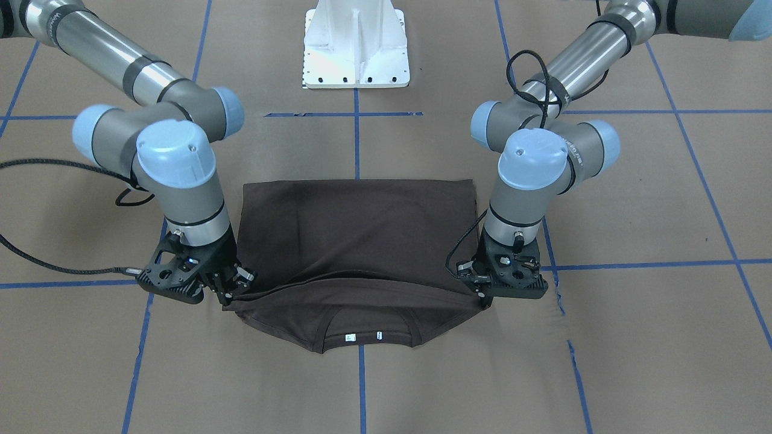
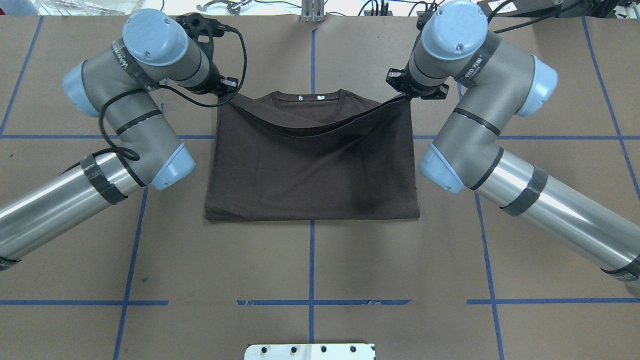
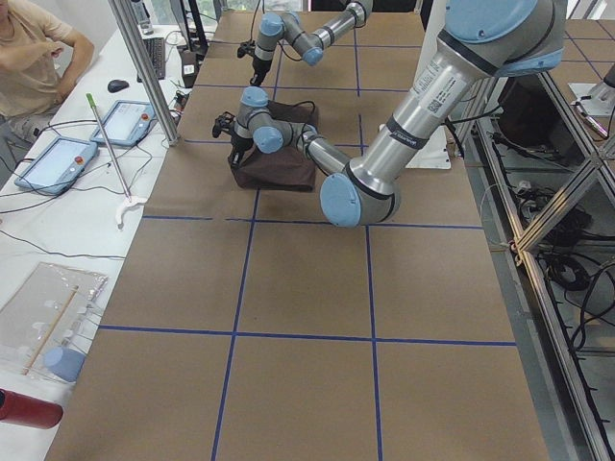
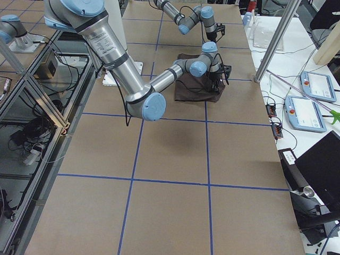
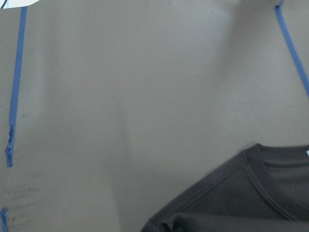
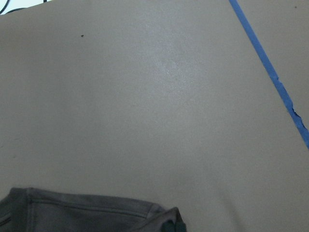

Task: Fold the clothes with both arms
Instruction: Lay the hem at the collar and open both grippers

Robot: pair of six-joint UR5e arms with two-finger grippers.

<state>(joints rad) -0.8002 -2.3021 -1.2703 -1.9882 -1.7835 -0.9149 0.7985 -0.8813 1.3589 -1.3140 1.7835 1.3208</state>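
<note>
1. T-shirt (image 1: 356, 229), front-facing view: it lies flat mid-table (image 1: 633, 349), just in front of the white pedestal base (image 1: 356, 54). The collar (image 1: 368, 328) and white labels (image 1: 348, 338) are at the end far from the robot. The left gripper (image 1: 484, 298) (view's right) and right gripper (image 1: 232, 292) each pinch a corner of the top layer's edge. That edge hangs slack between them, just short of the collar. I judge you hold it so the fold lands straight.
2. Overhead: the shirt's near fold line is straight. The held edge sags a little in the middle over the collar. Both pincers look clamped on cloth, though the wrists partly hide the fingertips.
3. Left side view: the shirt is small and far off, and the left arm (image 3: 384, 154) reaches down to its corner. You can't tell the grip from here. A person (image 3: 29, 58) sits far left.
4. Right side view: the right arm (image 4: 133, 79) reaches down to the other corner. The grip can't be read here either.
5. Left wrist: bare table plus part of the collar, no fingers showing.
6. Right wrist: table, blue tape line (image 6: 270, 77), and the shirt edge at the bottom. There's a dark bit at the frame's bottom; can't tell what it is.
7. Judgement: the fold is nearly over. Lower both corners evenly or the edge skews.
</note>
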